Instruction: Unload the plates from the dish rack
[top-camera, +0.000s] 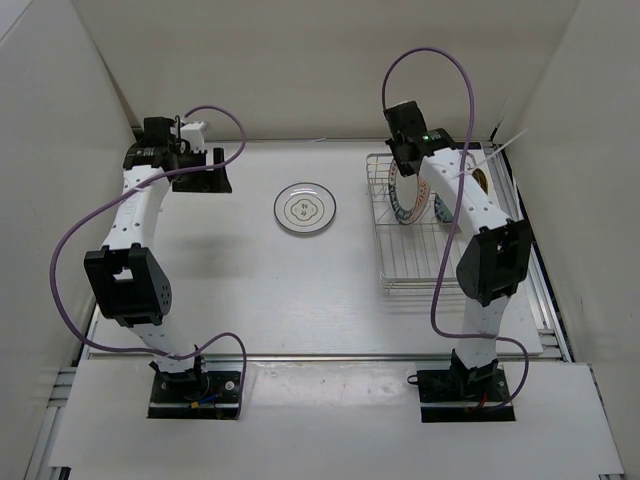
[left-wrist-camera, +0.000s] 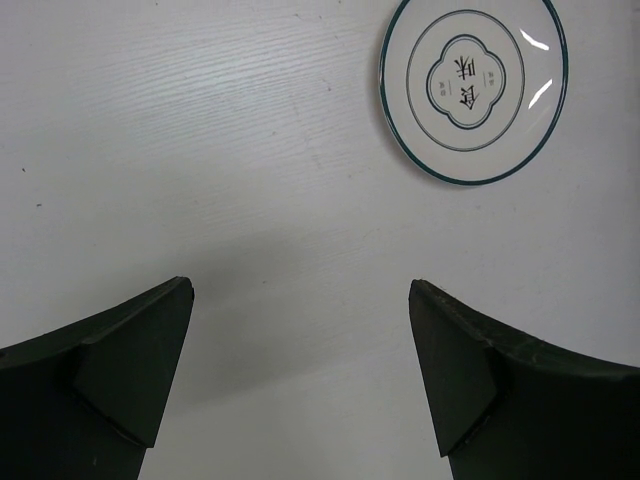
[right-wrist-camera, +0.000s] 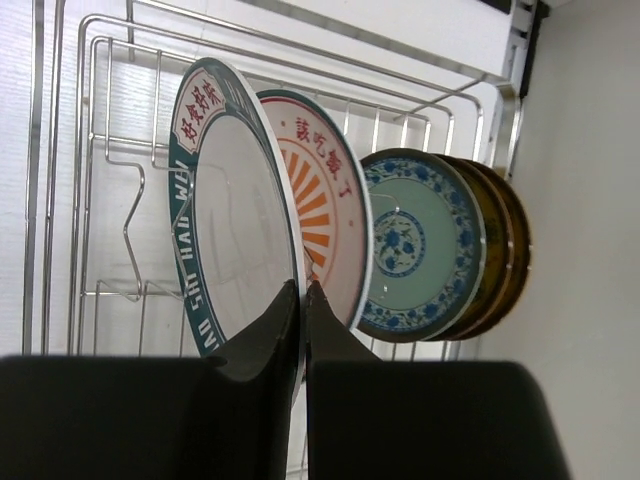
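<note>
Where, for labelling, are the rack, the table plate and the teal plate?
rack (top-camera: 405, 262), top view, bare front bars.
table plate (top-camera: 305, 209), top view, its centre.
teal plate (right-wrist-camera: 418, 245), right wrist view, its face.

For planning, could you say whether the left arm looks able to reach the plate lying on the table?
Probably yes: its open claw hovers near the plate, with only bare table between.

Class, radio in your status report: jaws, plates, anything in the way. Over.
Left jaws open over table. Right jaws shut on front plate in rack. Ringed plate already out. Nothing blocking.
</note>
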